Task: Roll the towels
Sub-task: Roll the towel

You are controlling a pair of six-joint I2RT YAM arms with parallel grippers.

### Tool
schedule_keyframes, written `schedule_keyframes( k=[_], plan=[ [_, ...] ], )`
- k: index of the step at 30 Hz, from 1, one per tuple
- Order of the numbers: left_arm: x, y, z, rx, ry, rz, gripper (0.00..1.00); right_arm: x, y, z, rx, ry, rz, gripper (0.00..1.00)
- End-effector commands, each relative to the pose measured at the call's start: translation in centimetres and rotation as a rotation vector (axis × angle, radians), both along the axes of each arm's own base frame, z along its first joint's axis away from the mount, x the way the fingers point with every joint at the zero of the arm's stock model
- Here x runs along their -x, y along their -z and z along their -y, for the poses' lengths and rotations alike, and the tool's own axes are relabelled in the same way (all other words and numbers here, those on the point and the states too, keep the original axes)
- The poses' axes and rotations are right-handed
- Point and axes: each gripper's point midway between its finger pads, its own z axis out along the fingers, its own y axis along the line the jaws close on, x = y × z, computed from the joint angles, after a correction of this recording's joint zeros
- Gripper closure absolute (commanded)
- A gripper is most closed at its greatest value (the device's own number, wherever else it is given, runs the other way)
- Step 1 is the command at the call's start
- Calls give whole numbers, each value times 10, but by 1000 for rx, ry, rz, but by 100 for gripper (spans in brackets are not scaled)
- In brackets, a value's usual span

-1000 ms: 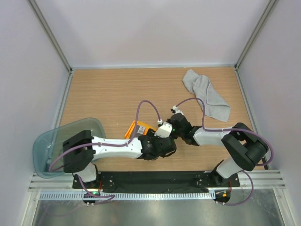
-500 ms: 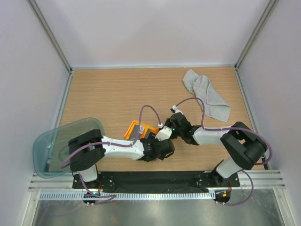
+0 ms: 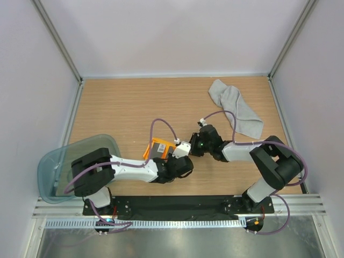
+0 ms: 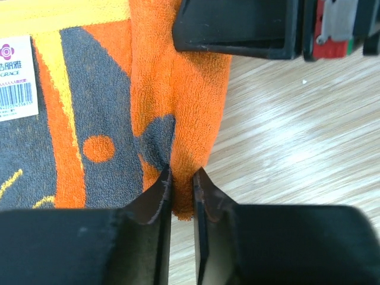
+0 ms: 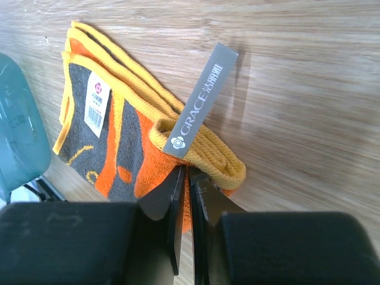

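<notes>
Left pincer (image 4: 182, 181): narrowed to a slit; a raised fold at the edge of the orange towel (image 4: 148, 89) is pinched between its tips.
Right pincer (image 5: 185, 178): drawn almost closed; the same towel is nipped between its tips, just below the yellow-bound edge.
Both pincers: in the overhead view they are seen close together over the right end of the towel, with each arm bent in from its own side.
Orange towel: laid on the wooden table (image 3: 123, 107) near its middle, toward the near edge. Grey patches and a yellow border are seen on it, and its right end is curled over on itself.
Tags: a white barcode tag (image 5: 98, 101) is fixed on a grey patch; a grey strip (image 5: 202, 101) printed GRACE juts out from the curled end.
Grey towel (image 3: 236, 110): left crumpled at the far right of the table, well apart from both pincers.
Tub (image 3: 54, 166): translucent teal, set at the near left, partly overhanging the table's side.
</notes>
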Motion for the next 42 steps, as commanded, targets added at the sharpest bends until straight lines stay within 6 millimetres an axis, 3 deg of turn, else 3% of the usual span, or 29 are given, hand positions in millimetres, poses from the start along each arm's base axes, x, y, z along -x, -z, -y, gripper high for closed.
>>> schedule_keyframes(
  k=[1,8,11,12,15,20,28,29,32,36,42],
  plan=[
    [26,25,-6,-20,65,-126,90,-4,20,23,89,41,-55,84],
    [31,19,-5,23,85,-140,97,-35,-5,48,273,58,5,73],
    [33,16,-5,37,90,-144,99,-44,-30,57,305,72,49,58],
    [34,15,-3,47,95,-149,100,-44,-41,60,309,78,64,47],
    [39,7,5,109,118,-167,99,-42,-56,73,343,113,91,34],
    [45,-15,21,276,108,-226,99,-27,-87,89,326,158,148,28],
    [41,-59,36,617,44,-357,100,4,-107,99,245,179,167,25],
    [49,-55,33,643,53,-406,100,6,-110,100,235,183,176,25],
    [46,-68,34,791,22,-460,100,14,-106,102,232,180,160,25],
    [47,-68,27,888,-30,-524,99,20,-103,102,212,176,150,24],
    [46,-59,15,942,-171,-609,99,33,-99,78,59,111,124,24]
  ],
)
